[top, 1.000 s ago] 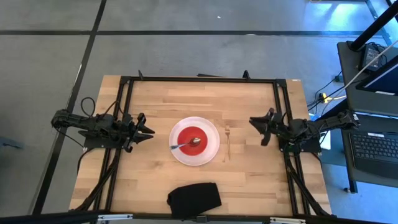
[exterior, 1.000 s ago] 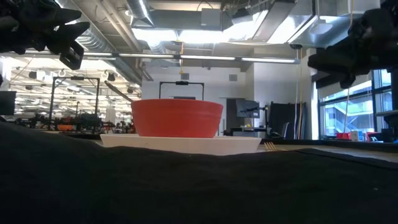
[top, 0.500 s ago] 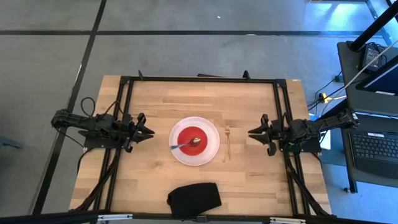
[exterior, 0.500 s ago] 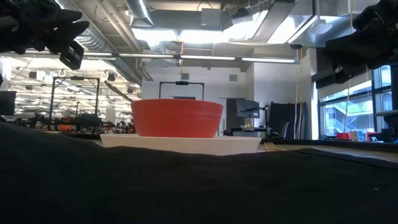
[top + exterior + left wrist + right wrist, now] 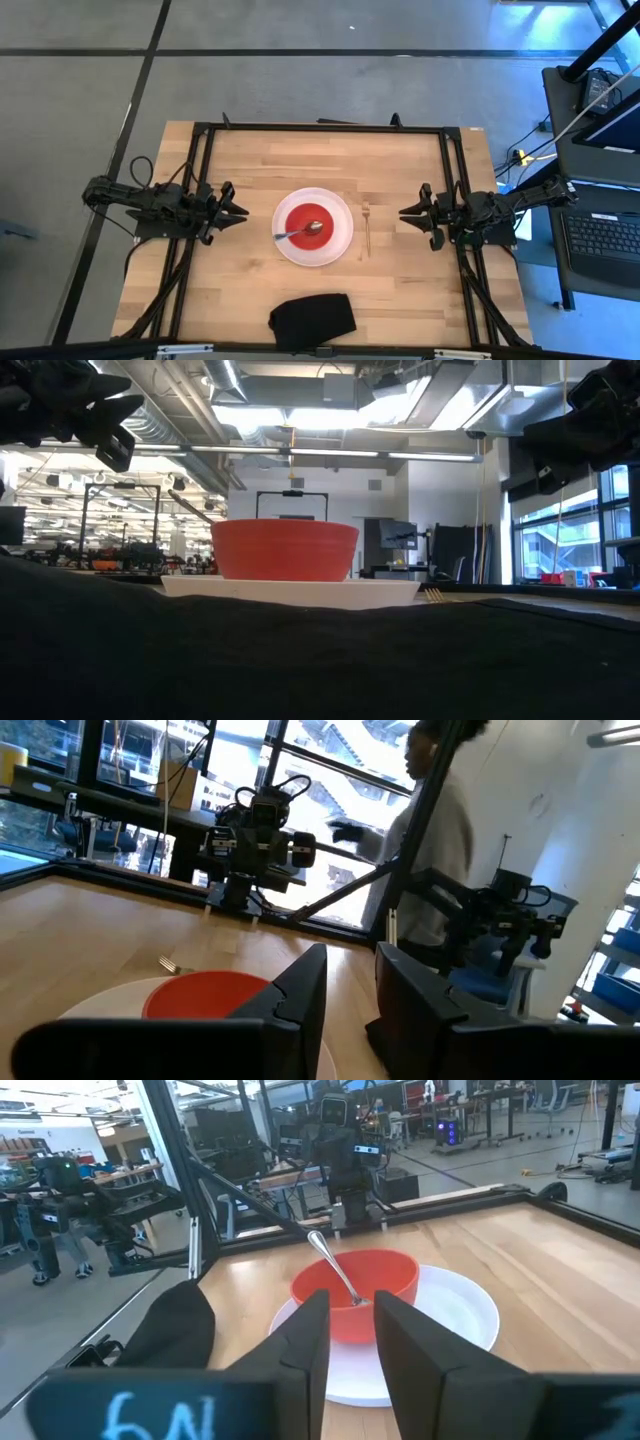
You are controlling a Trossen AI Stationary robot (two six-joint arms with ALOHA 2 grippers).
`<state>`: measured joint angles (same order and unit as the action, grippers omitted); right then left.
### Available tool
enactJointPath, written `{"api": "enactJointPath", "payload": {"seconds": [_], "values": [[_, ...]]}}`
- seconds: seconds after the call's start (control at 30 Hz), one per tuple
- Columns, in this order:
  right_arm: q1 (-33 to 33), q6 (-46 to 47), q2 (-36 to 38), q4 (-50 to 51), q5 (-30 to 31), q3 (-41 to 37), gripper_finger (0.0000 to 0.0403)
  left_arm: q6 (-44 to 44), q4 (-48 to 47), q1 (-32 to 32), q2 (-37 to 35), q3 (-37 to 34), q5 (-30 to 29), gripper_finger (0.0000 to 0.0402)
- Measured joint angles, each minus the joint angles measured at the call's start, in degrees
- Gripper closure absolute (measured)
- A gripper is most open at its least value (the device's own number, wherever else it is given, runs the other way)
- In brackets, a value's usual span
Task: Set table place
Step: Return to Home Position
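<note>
— How far along do we judge the place setting to be?

— Laid, as far as we can see. The white plate (image 5: pixel 343 240) lies at the middle of the table (image 5: pixel 400 290). The red bowl (image 5: pixel 305 213) sits on it, a little left of the plate's centre. The slim fork (image 5: pixel 367 232) lies flat on the wood just right of the plate, apart from its rim, running near to far.

— And what do the containers hold?

— The bowl holds the silver spoon (image 5: pixel 300 232). Its scoop rests inside, and its handle leans out over the bowl's left rim, above the plate. We see nothing else in the bowl, and the plate carries only the bowl.

— Where do we find the grippers?

— The left gripper (image 5: pixel 240 214) hovers left of the plate, apart from it and pointing toward it. Its fingers stand a narrow gap apart with nothing between them. The right gripper (image 5: pixel 405 214) hovers right of the fork, also apart. Its fingers are parted just as narrowly, and they too are empty.

— So what is left?

— Nothing for the dishes, we judge; the arms have already drawn back to their rest pose. The black cloth (image 5: pixel 313 320) at the near edge touches none of the setting.
</note>
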<state>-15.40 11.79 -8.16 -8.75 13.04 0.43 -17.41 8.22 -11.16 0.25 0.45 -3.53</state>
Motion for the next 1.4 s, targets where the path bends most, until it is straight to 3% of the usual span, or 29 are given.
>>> {"api": "enactJointPath", "payload": {"seconds": [0.6, 1.4], "values": [[0.0, -0.1, 0.0, 0.0, 0.0, 0.0, 0.0318, 0.0, 0.0, 0.0, 0.0, 0.0, 0.0, 0.0301], [0.0, 0.0, 0.0, 0.0, 0.0, 0.0, 0.0318, 0.0, 0.0, 0.0, 0.0, 0.0, 0.0, 0.0332]]}}
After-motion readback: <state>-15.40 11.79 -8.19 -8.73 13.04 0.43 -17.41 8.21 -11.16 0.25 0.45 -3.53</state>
